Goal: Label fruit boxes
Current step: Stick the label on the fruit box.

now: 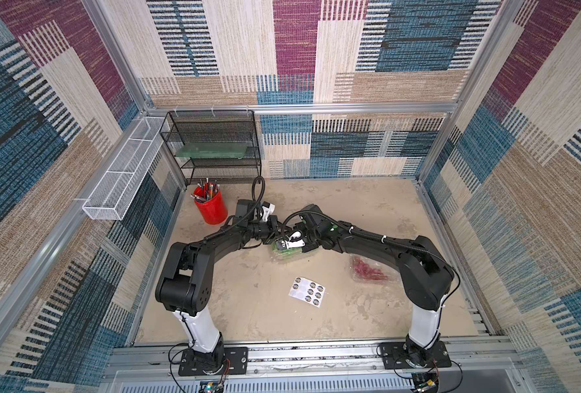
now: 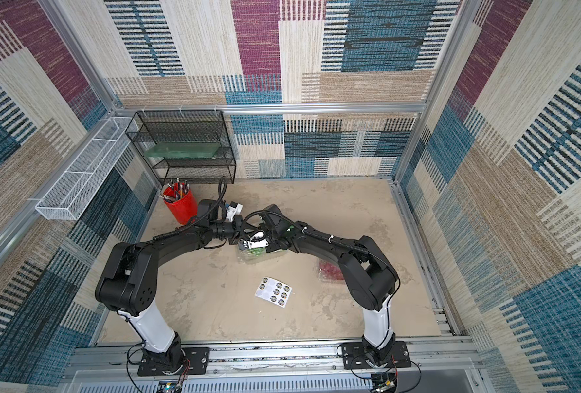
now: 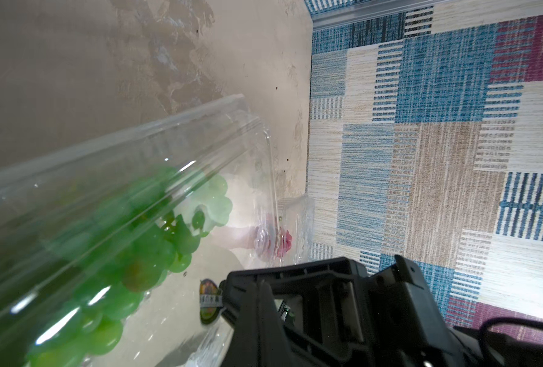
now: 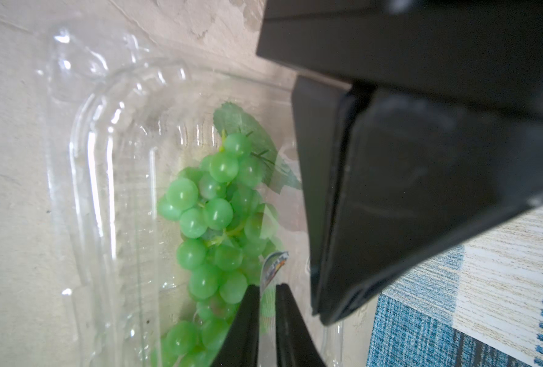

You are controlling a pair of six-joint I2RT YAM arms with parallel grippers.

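The fruit box of green grapes (image 1: pixel 287 256) (image 2: pixel 258 257) lies mid-table under both grippers, and it fills much of the right wrist view (image 4: pixel 206 206) and the lower left of the left wrist view (image 3: pixel 104 228). My right gripper (image 4: pixel 267 287) (image 1: pixel 282 245) hangs just above its lid, nearly shut on a round sticker (image 4: pixel 275 263) (image 3: pixel 209 300). My left gripper (image 3: pixel 262 284) (image 1: pixel 272 235) is shut right beside it, and I see nothing between its fingers. The fruit box of red grapes (image 1: pixel 367 268) (image 2: pixel 328 268) sits to the right, partly under the right arm.
A white sheet of round stickers (image 1: pixel 306 291) lies in front of the green box. A red pencil cup (image 1: pixel 210 207) stands at the back left, close to the left wrist. Behind it are a black mesh shelf (image 1: pixel 214 146) and a white wire basket (image 1: pixel 122 177).
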